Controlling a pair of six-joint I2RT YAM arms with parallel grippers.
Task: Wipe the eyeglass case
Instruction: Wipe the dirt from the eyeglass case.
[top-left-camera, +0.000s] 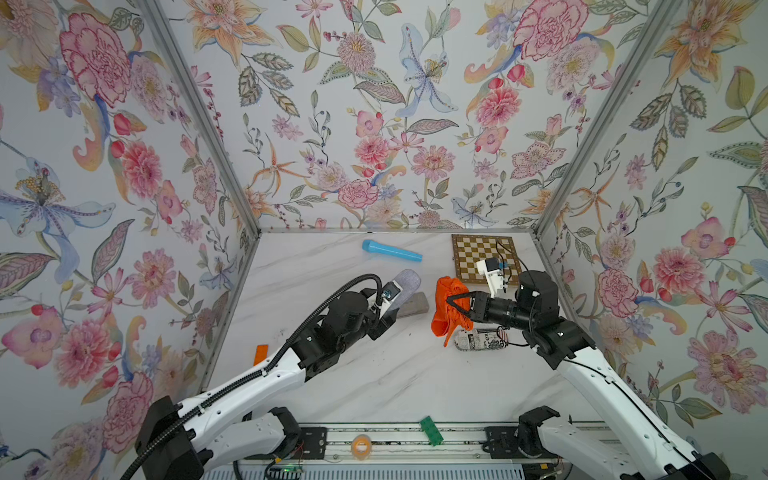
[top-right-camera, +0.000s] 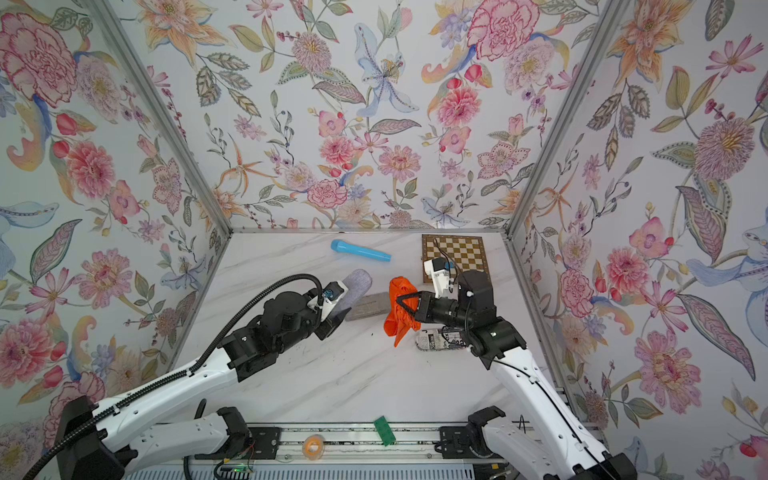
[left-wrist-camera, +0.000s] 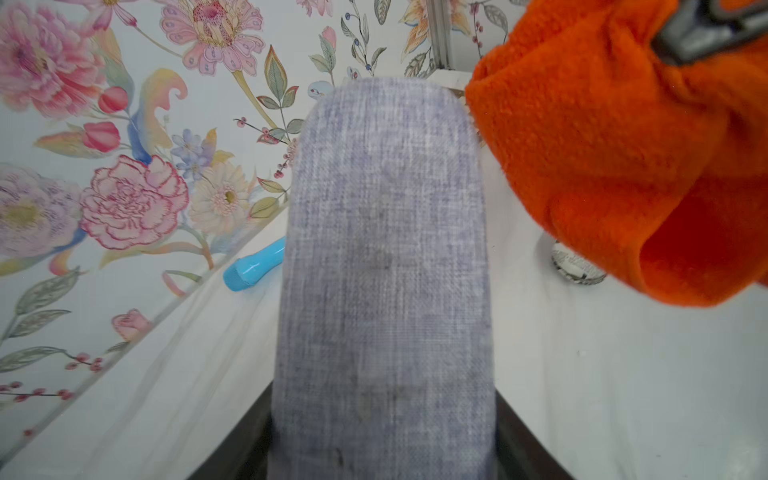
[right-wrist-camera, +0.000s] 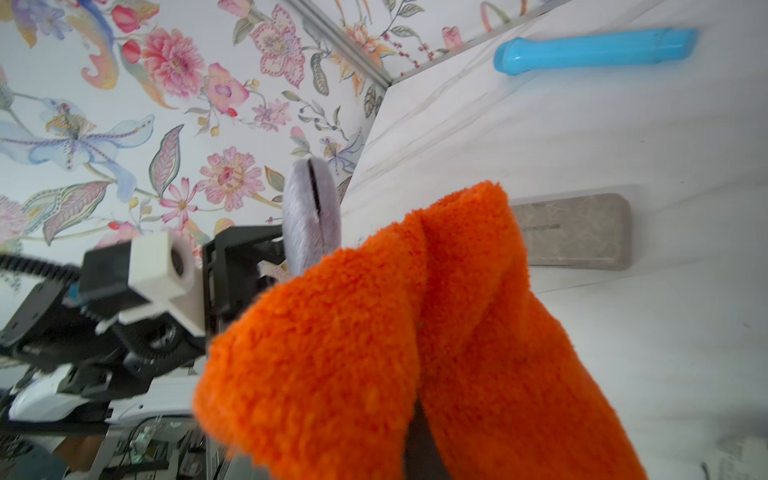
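With the left tool (top-left-camera: 392, 309) gripping the case (top-left-camera: 406, 280) by one end, held clear of the bench (top-left-camera: 374, 374), and the right tool (top-left-camera: 453, 303) clamped on the cloth (top-left-camera: 442, 322) just beside it, the wiping step looks in hand: next, press cloth to case and stroke lengthwise.

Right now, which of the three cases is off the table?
The lilac fabric case, held raised in the left gripper. The grey case and the newsprint case both lie flat on the table.

blue tube (top-left-camera: 391, 250), chessboard (top-left-camera: 471, 249), green brick (top-left-camera: 431, 430), tape roll (top-left-camera: 360, 446).
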